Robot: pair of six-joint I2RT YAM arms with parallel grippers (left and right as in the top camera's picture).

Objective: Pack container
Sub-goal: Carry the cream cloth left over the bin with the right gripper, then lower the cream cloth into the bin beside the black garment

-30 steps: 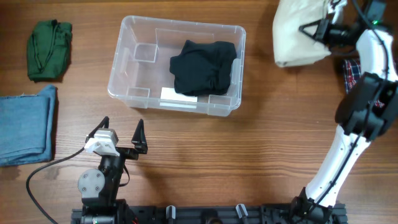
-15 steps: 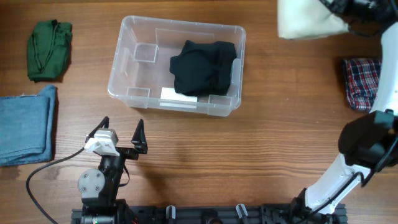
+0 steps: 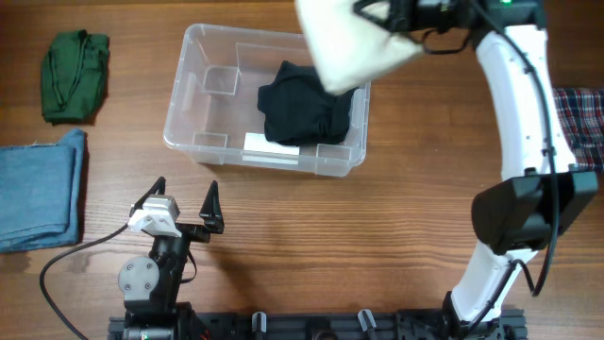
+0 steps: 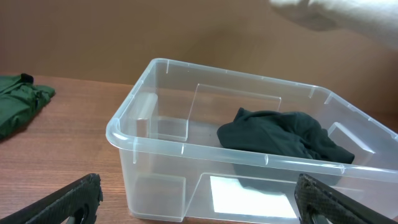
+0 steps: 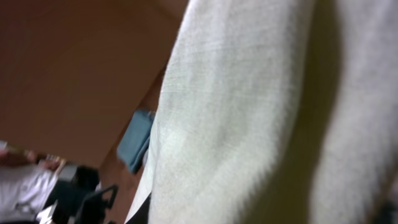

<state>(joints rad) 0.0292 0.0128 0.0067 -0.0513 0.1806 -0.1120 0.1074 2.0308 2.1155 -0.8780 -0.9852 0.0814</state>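
The clear plastic container [image 3: 200,90] stands at the table's back centre, with a black garment [image 3: 304,106] in its right half and a white label [image 3: 272,144] on its near side wall. My right gripper [image 3: 389,17] is shut on a cream cloth [image 3: 347,42], which hangs above the container's far right corner. That cream cloth [image 5: 249,112] fills the right wrist view and hides the fingers. My left gripper [image 3: 185,189] stands open on the near side of the container. In the left wrist view the container [image 4: 155,124], the black garment [image 4: 280,134] and the left gripper [image 4: 196,205] show.
A folded green cloth [image 3: 75,76] lies at the back left, with folded blue denim [image 3: 38,189] in front of it. A plaid cloth [image 3: 580,118] lies at the right edge. The right arm reaches over the table's right side.
My right arm has swung left with the cream cloth, from the back right corner to above the container's far right corner. The left arm has not moved.
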